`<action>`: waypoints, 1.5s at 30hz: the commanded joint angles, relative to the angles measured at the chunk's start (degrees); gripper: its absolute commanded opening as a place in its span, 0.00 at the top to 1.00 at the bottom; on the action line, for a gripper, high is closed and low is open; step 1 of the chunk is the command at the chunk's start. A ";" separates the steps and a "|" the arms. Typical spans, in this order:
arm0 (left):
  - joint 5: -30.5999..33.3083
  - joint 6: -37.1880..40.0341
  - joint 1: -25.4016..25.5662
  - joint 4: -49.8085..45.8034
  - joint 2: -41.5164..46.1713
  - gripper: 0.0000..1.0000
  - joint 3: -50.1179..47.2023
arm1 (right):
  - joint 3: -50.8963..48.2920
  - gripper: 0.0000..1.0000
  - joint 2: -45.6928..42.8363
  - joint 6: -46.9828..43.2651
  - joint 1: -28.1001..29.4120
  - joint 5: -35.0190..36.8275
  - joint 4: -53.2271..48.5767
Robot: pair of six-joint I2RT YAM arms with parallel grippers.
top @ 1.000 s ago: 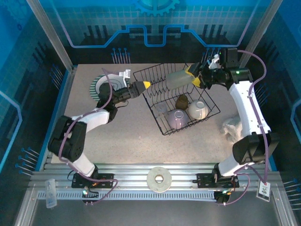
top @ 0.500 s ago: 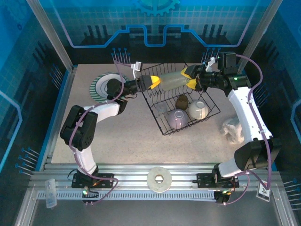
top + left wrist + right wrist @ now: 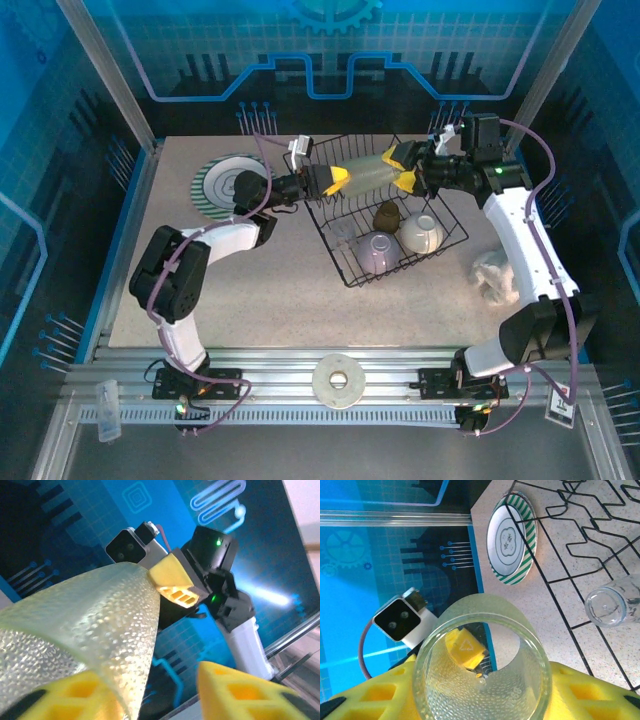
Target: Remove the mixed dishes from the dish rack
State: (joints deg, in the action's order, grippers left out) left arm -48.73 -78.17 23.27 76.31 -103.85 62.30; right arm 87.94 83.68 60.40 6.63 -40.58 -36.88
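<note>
The pale, bumpy, see-through tumbler (image 3: 372,176) lies sideways in the air above the black wire dish rack (image 3: 336,255), between the 2 hands. The right hand (image 3: 405,170) pinches 1 end of it. The left hand (image 3: 335,180) is at the other end, but whether it grips cannot be told. If the right hand lets go too soon, the tumbler could fall onto the lavender cup (image 3: 378,250) or the cream bowl (image 3: 422,232) below.
</note>
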 commanded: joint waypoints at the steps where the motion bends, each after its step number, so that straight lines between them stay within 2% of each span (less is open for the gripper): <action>1: 1.45 0.64 0.77 1.12 4.13 0.84 -1.01 | -0.63 0.84 -2.18 0.32 1.17 -1.45 1.58; 3: 2.12 1.14 0.89 -0.43 5.32 1.00 -1.67 | -0.67 0.85 -2.53 0.33 1.41 -1.55 1.72; 5: 3.39 2.19 0.89 -4.13 6.74 1.00 -2.45 | -0.70 0.84 -3.00 0.24 1.85 -1.40 1.80; 7: 4.65 1.89 0.93 -5.96 7.90 1.00 -3.23 | -1.07 0.74 -3.82 0.16 2.03 -1.42 2.50; 8: 5.06 1.04 0.89 -5.91 8.17 1.00 -3.33 | -1.39 0.65 -4.24 0.23 2.20 -1.78 3.40; 12: 7.86 -2.79 0.84 -6.45 9.35 1.00 -3.32 | -4.90 0.08 -6.79 3.95 2.33 -5.12 14.45; 13: 8.90 -2.97 0.75 -7.97 10.05 1.00 -3.54 | -4.85 0.00 -7.39 3.51 2.23 -3.96 14.13; 15: 11.42 -1.78 0.73 -12.17 12.23 1.00 -4.38 | -4.03 0.00 -8.96 0.95 2.01 0.41 10.61; 18: 15.66 3.56 -0.25 -22.12 18.26 1.00 -6.78 | -2.39 0.00 -12.64 -4.07 2.29 12.12 2.56; 22: 20.70 13.86 -2.42 -43.48 28.46 1.00 -7.13 | -3.18 0.00 -17.93 -7.84 3.45 24.56 -3.14; 25: 25.17 21.23 -4.15 -58.75 35.00 1.00 -5.71 | -1.51 0.00 -17.93 -12.30 4.03 28.76 -8.00; 30: 34.74 34.65 -7.73 -94.24 41.75 1.00 4.25 | 2.29 0.00 -14.72 -18.64 6.22 31.54 -13.63; 33: 42.40 40.94 -10.71 -112.50 41.59 1.00 11.23 | 2.22 0.00 -15.22 -22.84 9.56 36.89 -15.43; 38: 49.31 42.41 -19.29 -132.26 37.10 1.00 18.42 | -1.95 0.00 -16.97 -23.82 13.99 37.26 -15.71; 42: 48.23 43.35 -25.02 -140.72 29.56 1.00 24.05 | -5.13 0.00 -17.07 -25.13 18.10 38.12 -17.22; 45: 49.19 45.12 -27.88 -144.50 23.64 1.00 27.70 | -8.22 0.00 -18.94 -25.11 19.06 36.51 -16.78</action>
State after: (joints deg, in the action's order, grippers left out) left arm -1.63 -36.80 -2.46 -58.17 -76.60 86.30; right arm 81.91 66.85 36.95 24.62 -4.51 -51.77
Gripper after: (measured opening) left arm 0.052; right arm 0.999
